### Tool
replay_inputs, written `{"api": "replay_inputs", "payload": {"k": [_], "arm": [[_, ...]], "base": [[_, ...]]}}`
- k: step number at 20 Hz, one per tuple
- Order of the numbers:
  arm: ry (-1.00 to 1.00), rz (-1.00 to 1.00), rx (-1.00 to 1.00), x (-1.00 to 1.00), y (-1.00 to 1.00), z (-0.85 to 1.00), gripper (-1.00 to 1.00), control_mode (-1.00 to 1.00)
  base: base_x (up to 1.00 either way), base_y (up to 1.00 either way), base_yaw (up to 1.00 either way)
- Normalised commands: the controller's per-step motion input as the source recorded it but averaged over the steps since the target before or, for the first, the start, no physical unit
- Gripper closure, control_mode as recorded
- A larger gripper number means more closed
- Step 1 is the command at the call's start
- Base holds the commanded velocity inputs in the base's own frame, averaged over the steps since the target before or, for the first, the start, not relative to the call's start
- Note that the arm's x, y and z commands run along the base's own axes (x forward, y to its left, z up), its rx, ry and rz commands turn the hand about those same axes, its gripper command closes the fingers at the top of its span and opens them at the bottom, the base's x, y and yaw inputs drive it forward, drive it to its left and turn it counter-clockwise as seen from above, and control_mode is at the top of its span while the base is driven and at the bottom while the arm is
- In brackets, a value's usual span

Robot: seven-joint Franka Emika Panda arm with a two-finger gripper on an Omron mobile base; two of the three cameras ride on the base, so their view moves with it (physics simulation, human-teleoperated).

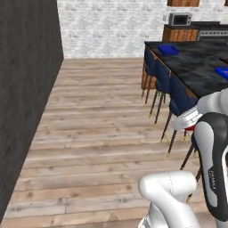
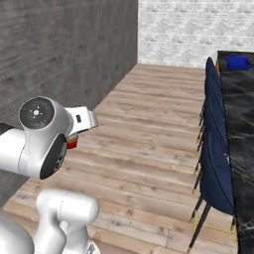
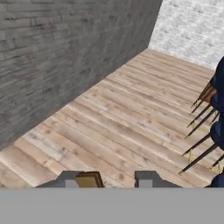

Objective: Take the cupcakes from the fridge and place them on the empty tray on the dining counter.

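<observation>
My gripper (image 3: 109, 180) hangs over the wooden floor, shut on a cupcake. In the hand view the cupcake's tan wrapper (image 3: 89, 179) sits against the left fingertip. Its red top (image 1: 190, 128) peeks from under the white hand in the left base view, and the same red top (image 2: 72, 144) is visible in the right base view. The dining counter (image 1: 196, 62), black with white veins, stretches along the right. A blue tray (image 1: 168, 49) lies at its far corner, also seen as the blue tray (image 2: 239, 62). The fridge is out of view.
Dark blue chairs (image 1: 162, 80) line the counter's near side, their legs reaching onto the floor (image 1: 98, 133). A dark grey wall (image 1: 26, 89) runs along the left. Another blue flat thing (image 1: 221, 71) lies on the counter at the right edge. A microwave (image 1: 180, 19) stands at the back.
</observation>
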Motion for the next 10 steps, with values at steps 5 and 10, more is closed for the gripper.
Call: {"api": "replay_inputs", "payload": {"k": [5, 10], "arm": [[0.00, 0.00, 0.00, 0.00, 0.00, 0.00, 1.00, 1.00], [0.00, 0.00, 0.00, 0.00, 0.00, 0.00, 1.00, 1.00]], "base": [[1.00, 0.41, -0.40], [1.00, 0.36, -0.39]]}}
